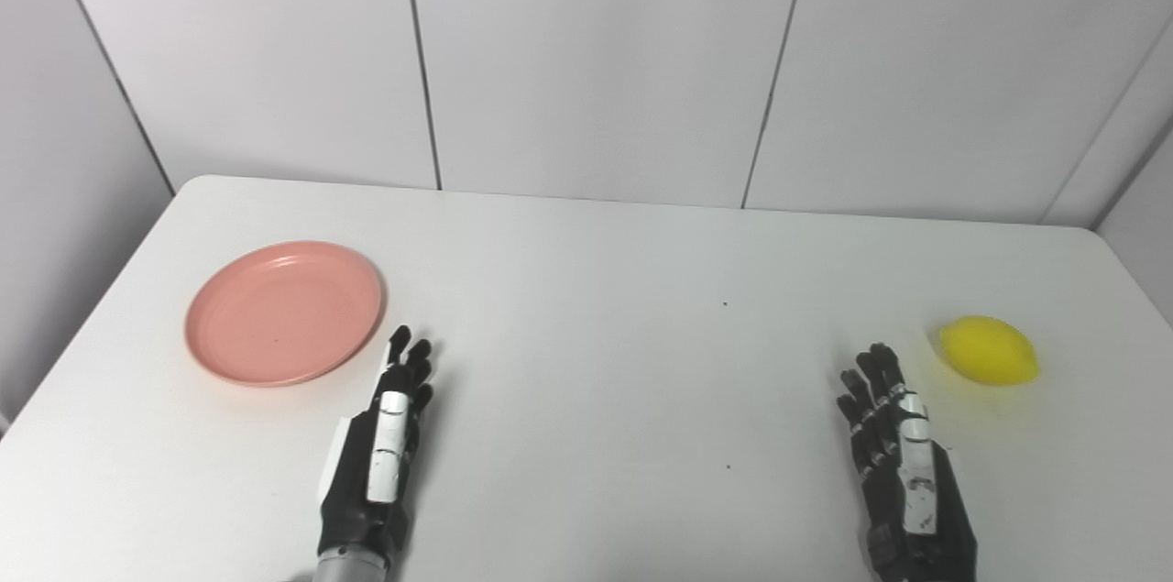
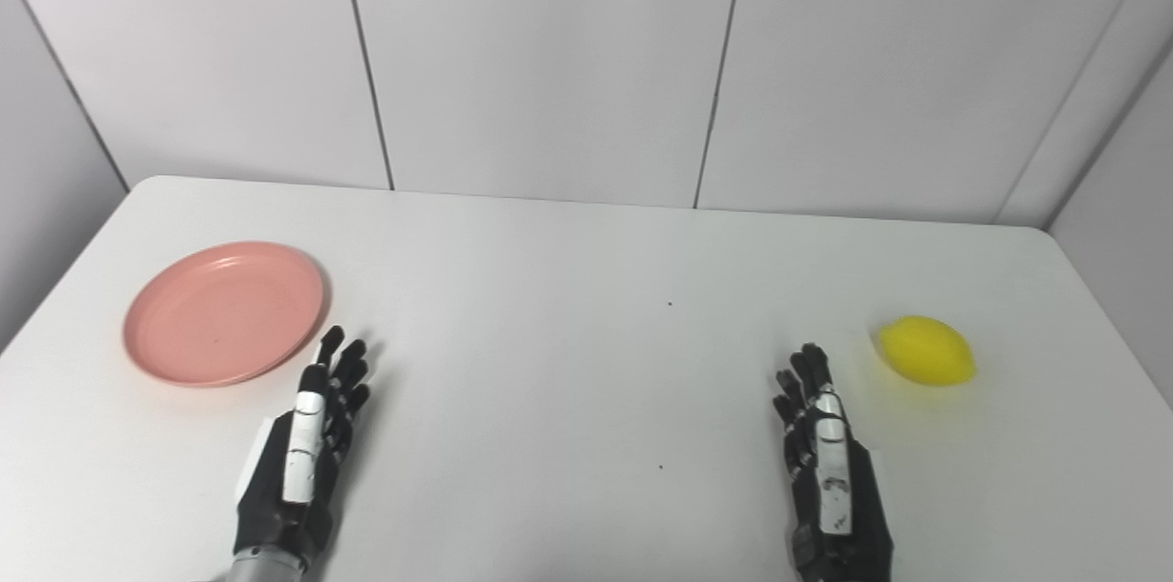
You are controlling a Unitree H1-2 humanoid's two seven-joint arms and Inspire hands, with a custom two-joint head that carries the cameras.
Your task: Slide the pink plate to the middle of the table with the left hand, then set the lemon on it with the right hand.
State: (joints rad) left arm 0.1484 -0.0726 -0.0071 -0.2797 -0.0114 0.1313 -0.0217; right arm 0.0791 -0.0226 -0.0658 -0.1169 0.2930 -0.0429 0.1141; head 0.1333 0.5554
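So I've got the round pink plastic plate [image 1: 284, 312] sitting far left on the white table [image 1: 586, 289], nowhere near the middle. My left hand [image 1: 380, 449] is flat and released, holding nothing, just beside the plate's near rim. Right hand [image 1: 903, 463] is the same, near the yellow lemon [image 1: 988, 350] at far right. My worry: the plate is shallow and probably slick, so a push could spin it or slip under the fingers.
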